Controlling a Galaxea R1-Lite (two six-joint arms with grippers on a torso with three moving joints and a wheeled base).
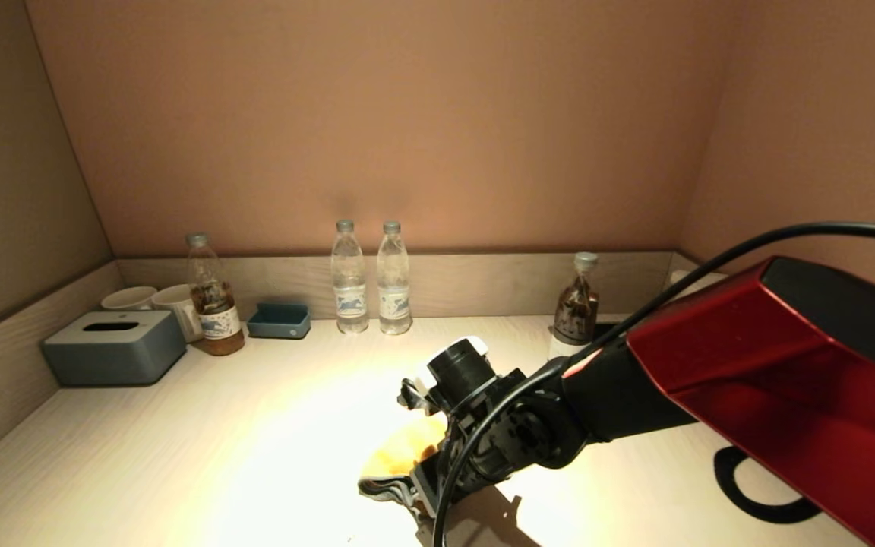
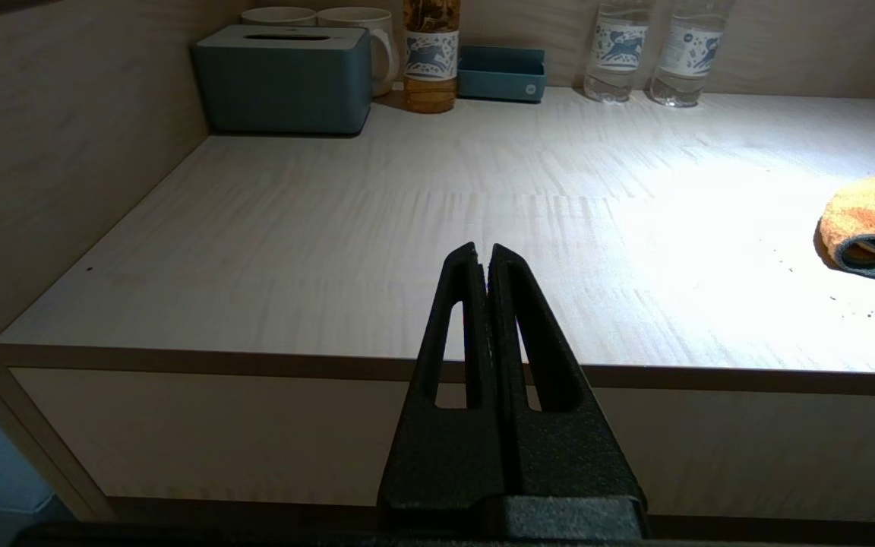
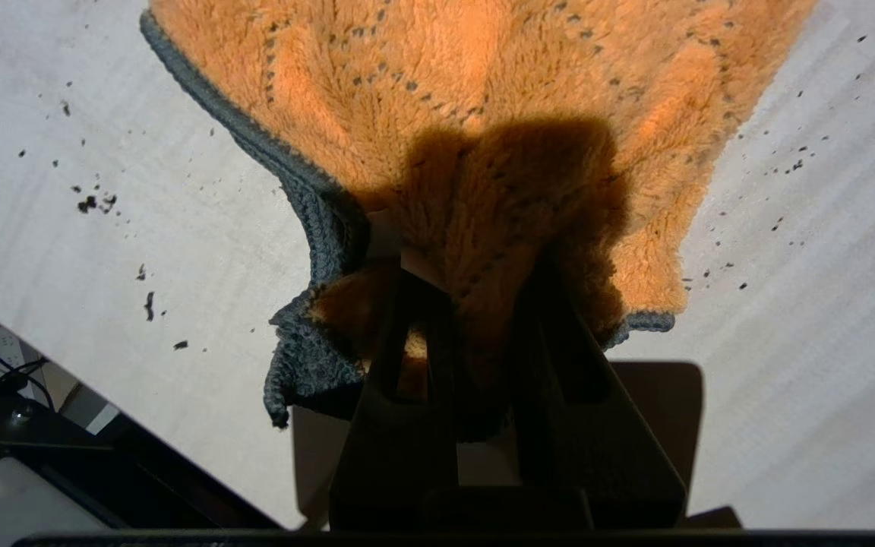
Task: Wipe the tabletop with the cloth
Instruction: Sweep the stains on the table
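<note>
My orange cloth [image 3: 483,114] with its grey edging lies bunched near the front edge of the pale wood-grain table [image 1: 179,456], dark crumbs scattered around it.

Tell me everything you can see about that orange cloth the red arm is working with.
The cloth is fluffy orange terry with a knitted grey-blue border and rows of small dark stitches. It lies bunched on the pale wood-grain tabletop, near its front edge, one end gathered and pinched between the dark fingers of the right gripper, the rest fanning out flat. Dark crumbs dot the surface on both sides of it. No label shows. The left gripper hangs shut off the front edge, away from it.
</note>
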